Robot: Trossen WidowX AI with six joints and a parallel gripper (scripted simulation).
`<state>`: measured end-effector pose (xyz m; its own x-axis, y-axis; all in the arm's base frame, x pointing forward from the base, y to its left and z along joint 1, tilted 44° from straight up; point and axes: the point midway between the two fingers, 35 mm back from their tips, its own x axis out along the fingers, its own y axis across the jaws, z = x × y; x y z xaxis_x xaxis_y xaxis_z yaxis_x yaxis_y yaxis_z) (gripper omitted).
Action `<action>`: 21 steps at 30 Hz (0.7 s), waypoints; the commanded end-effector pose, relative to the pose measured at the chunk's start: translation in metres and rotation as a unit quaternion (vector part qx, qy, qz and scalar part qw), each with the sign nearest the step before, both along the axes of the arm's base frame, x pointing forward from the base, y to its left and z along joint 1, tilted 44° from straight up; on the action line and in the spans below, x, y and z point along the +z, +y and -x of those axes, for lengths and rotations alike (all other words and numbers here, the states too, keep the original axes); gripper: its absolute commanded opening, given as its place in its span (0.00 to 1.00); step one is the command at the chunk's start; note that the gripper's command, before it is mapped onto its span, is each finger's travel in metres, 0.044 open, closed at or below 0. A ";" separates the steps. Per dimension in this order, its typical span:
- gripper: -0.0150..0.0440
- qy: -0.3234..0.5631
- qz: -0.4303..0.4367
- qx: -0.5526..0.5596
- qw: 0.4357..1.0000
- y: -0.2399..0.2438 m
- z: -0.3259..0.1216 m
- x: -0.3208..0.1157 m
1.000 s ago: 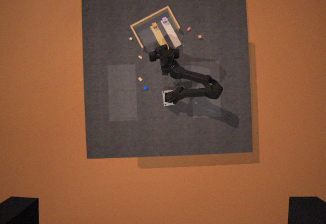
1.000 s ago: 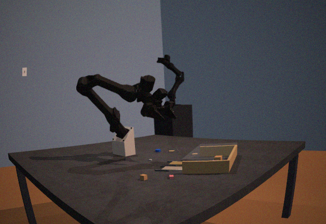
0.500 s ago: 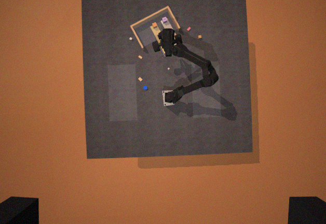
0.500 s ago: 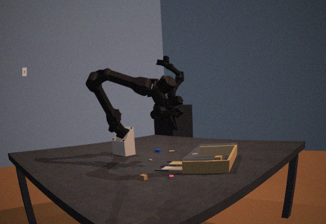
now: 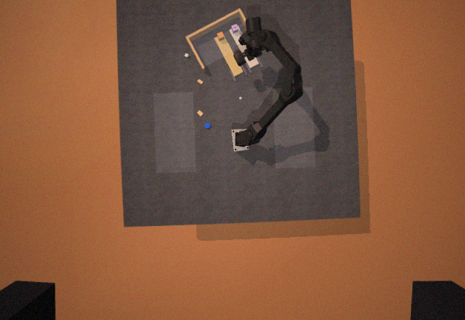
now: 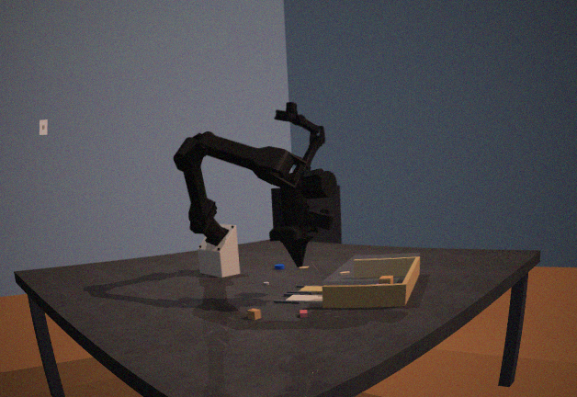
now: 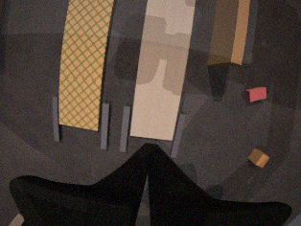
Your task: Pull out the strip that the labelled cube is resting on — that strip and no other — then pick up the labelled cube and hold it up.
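The pincer (image 7: 149,154) is closed tight, its two dark fingers meeting in a point with nothing between them. It points down at the table (image 6: 140,336), just short of the near end of the pale strip (image 7: 159,100), and in the wrist view the tip lines up with that strip's end; whether it touches the surface I cannot tell.

The pale strip runs away from the pincer into the tray (image 5: 193,47), flanked by thin grey rails (image 7: 124,129). At its far end sits the purple cube (image 5: 235,27), with a mark on its top face, out of sight beyond the top edge of the wrist view. Just beside lies the yellow chequered strip (image 7: 83,58), parallel, with an orange cube (image 5: 221,35) at its far end inside the tray.

The tray's tan wall (image 7: 232,20) passes on the right of the pale strip. Beyond it on the table lie a small red block (image 7: 257,94) and a tan block (image 7: 259,158), well apart from the strips. Farther off are a blue disc (image 5: 207,125), more small blocks (image 5: 200,112) and the arm's white base (image 6: 219,256).
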<state>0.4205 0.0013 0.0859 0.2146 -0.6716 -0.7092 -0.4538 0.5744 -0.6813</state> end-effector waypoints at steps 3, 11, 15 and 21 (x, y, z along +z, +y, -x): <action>0.25 0.031 -0.001 -0.012 0.999 -0.008 -0.007 -0.001; 0.25 0.031 -0.002 -0.012 0.999 -0.014 -0.009 -0.007; 0.25 0.031 -0.002 -0.012 0.999 -0.018 -0.010 -0.012; 0.25 0.031 -0.002 -0.012 0.999 -0.025 -0.012 -0.019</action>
<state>0.4342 -0.0196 0.0736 0.1621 -0.6755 -0.7193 -0.4716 0.5873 -0.6578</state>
